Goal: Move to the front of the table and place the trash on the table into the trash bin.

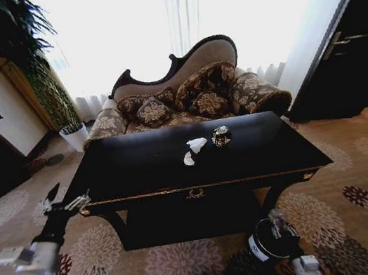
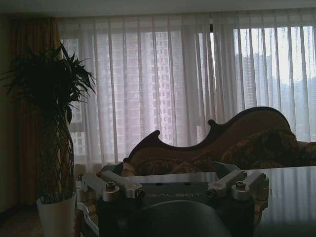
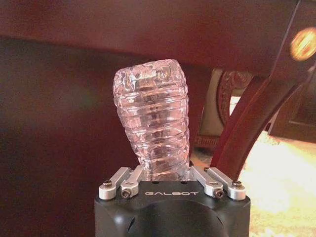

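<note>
The word GALBOT is printed pale on the dark body of each wrist unit, below the right gripper (image 3: 165,178) and below the left gripper (image 2: 174,186); the gold emblem on the front panel of the table (image 1: 140,170) is too small to read. The right gripper, low in the head view at lower right (image 1: 276,224), is closed around the narrow lower end of a clear crushed plastic bottle (image 3: 154,118), ribbed and dented, whose long axis stands nearly upright, leaning slightly toward the upper left of the right wrist view. On the glossy black tabletop, centre of the head view, lie two crumpled white paper scraps (image 1: 194,148) and just right of them a dark shiny round item (image 1: 221,136). The left gripper (image 1: 63,201), fingers spread wide and empty, hovers at the table's left front corner.
</note>
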